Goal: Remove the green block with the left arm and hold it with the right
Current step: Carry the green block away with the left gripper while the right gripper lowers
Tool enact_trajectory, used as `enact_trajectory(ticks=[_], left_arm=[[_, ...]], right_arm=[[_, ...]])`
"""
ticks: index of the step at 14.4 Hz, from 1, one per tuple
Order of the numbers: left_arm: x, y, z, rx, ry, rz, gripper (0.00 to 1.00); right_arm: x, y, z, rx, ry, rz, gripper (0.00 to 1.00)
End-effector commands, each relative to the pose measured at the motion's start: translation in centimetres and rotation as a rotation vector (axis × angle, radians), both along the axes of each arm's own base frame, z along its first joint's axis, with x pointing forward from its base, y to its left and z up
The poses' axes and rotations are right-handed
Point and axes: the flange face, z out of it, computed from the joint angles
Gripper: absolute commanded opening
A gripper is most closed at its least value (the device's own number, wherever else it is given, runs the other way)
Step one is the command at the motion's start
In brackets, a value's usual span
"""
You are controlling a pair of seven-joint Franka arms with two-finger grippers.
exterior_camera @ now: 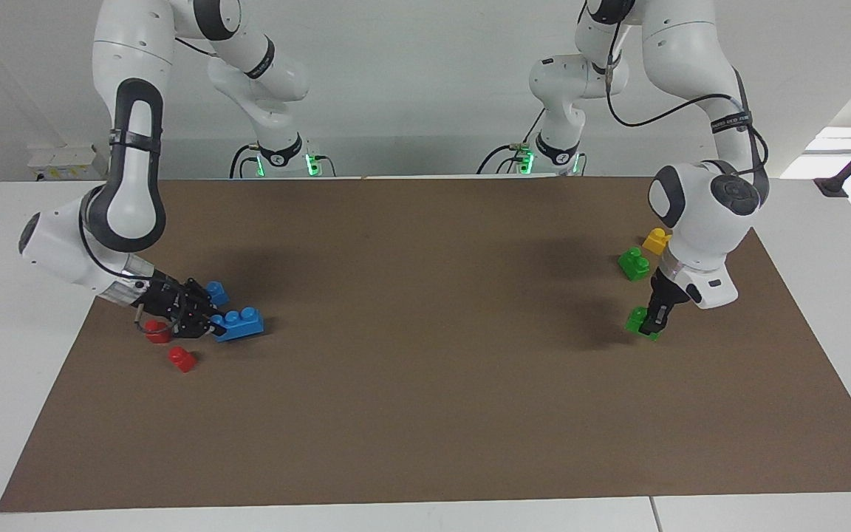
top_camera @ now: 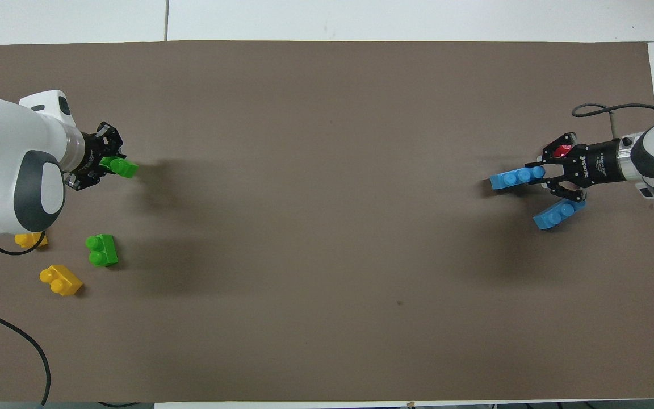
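Observation:
The green block [exterior_camera: 640, 321] lies low at the mat toward the left arm's end; it also shows in the overhead view [top_camera: 122, 168]. My left gripper [exterior_camera: 653, 322] [top_camera: 104, 163] reaches down from the all-white wrist and is shut on it. My right gripper [exterior_camera: 202, 322] [top_camera: 549, 178], on the arm with the silver wrist ring, is low at the right arm's end. Its fingers are shut on the end of a blue three-stud brick [exterior_camera: 239, 324] [top_camera: 515, 178].
A twin green brick [exterior_camera: 634, 264] [top_camera: 101, 250] and two yellow bricks [top_camera: 61, 280] [top_camera: 30, 240] lie nearer the robots than the held block. A second blue brick [exterior_camera: 216, 292] [top_camera: 557, 212] and two red bricks [exterior_camera: 182, 359] [exterior_camera: 157, 332] lie around the right gripper.

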Motion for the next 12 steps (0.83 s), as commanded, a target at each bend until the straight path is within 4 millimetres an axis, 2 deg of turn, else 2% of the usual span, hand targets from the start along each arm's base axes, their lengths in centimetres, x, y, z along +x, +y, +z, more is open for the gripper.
enact_trajectory(ticks=[1,3,6,7,8,9,10,12], left_arm=[[0.0,1.3,-1.4,-0.007,-0.012,-0.033,0.00],[0.0,2.9,-1.9,0.000,-0.007,-0.070,0.00],[0.0,4.9,-2.7,0.005,-0.004,-0.092,0.00],[0.1,5.5,-2.7,0.008,-0.016,-0.089,0.00],[0.2,5.7,-2.8,0.008,-0.020,-0.087,0.00],[0.2,5.8,-3.3,0.007,-0.014,-0.087,0.00],[0.3,5.8,-3.5,0.007,-0.017,-0.087,0.00],[0.3,5.9,-4.0,0.009,-0.018,-0.097,0.00]], right_arm=[[-0.6,0.4,-1.2,-0.041,-0.016,0.008,0.00],[-1.1,0.4,-1.8,-0.058,-0.020,-0.008,0.00],[-1.1,0.7,-1.8,-0.056,-0.014,-0.010,0.00],[-1.0,1.1,-1.7,-0.057,-0.015,-0.006,0.14],[-0.8,1.5,-1.6,-0.056,-0.017,-0.003,0.56],[-0.7,1.7,-1.4,-0.055,-0.017,-0.003,0.69],[-0.5,1.8,-1.0,-0.055,-0.021,-0.002,0.75],[0.0,1.8,0.8,-0.047,-0.027,-0.013,0.76]])
